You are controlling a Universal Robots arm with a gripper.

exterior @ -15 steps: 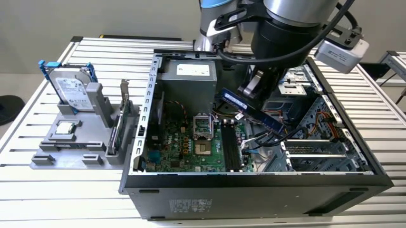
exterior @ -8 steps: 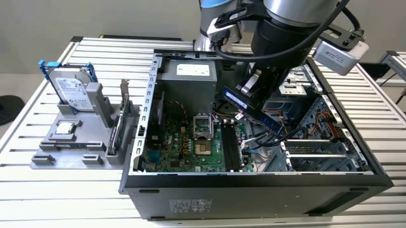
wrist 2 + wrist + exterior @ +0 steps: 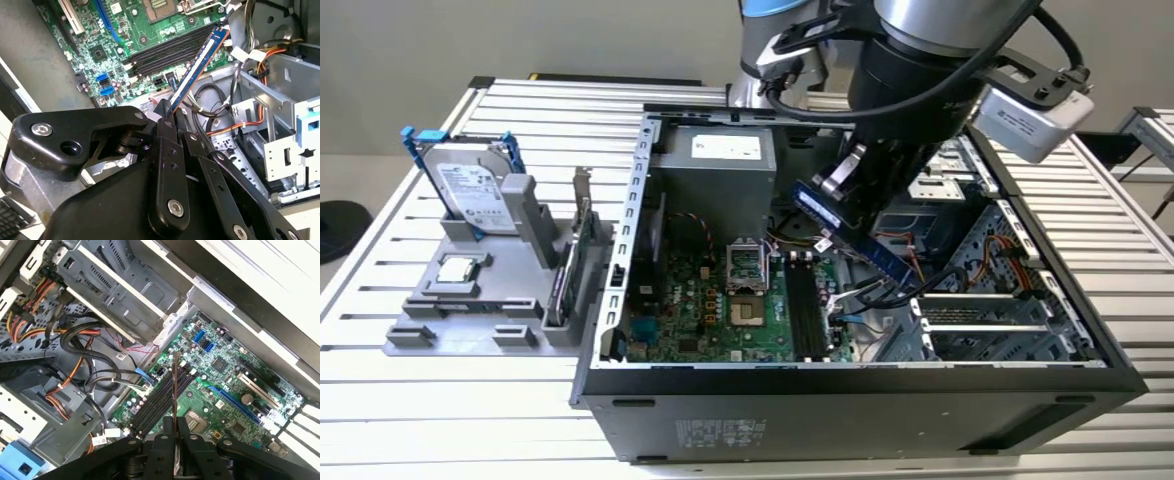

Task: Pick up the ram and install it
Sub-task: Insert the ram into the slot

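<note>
**Ram in my grip, beside the memory slots**

I hold the ram point(image 3: 857, 228) clamped near its middle between my fingers point(image 3: 165, 131), shut tight on its flat faces. It hangs tilted inside the open computer case point(image 3: 854, 420). Its lower end slants down over the cables beside the black memory slots point(image 3: 803, 310) on the case's green motherboard point(image 3: 707, 305), and is not seated in them. Outside the case, to the exterior view's left, a grey holder point(image 3: 467, 312) on the desk point(image 3: 454, 400) carries a blue-framed hard drive point(image 3: 467, 190).
</note>
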